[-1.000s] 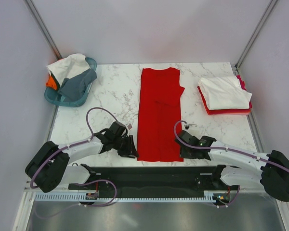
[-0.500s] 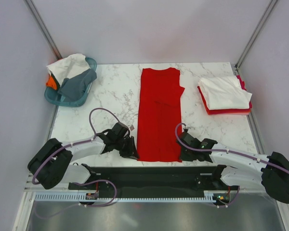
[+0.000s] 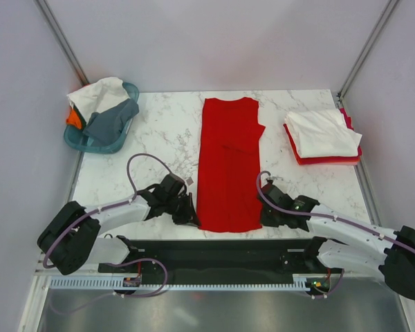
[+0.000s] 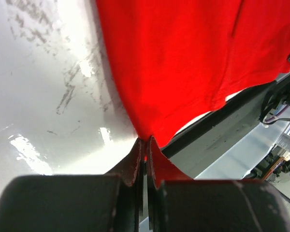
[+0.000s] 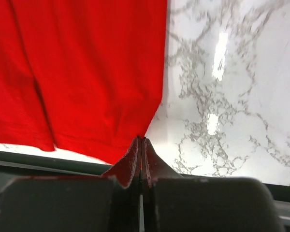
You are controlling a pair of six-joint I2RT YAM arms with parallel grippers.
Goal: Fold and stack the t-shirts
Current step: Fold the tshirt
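A bright red t-shirt point(image 3: 227, 163) lies folded into a long strip down the middle of the marble table, collar end far, hem near. My left gripper point(image 3: 194, 220) is shut on the hem's near-left corner point(image 4: 146, 135). At the near-right corner point(image 5: 144, 134) my right gripper point(image 3: 261, 220) is shut on the cloth too. Both pairs of jaws pinch red cloth between their tips. A folded white t-shirt point(image 3: 322, 131) rests on a folded red one point(image 3: 325, 160) at the right. More t-shirts, white point(image 3: 97, 94), grey point(image 3: 111, 122) and orange point(image 3: 72, 119), sit in the basket.
A teal plastic basket point(image 3: 90, 143) stands at the far-left corner of the table. The black base rail point(image 3: 214, 252) runs along the near edge, just in front of the hem. Grey walls close in both sides.
Both grippers have slid in to the hem's corners and closed on them. The near end of the red t-shirt has puckered slightly.
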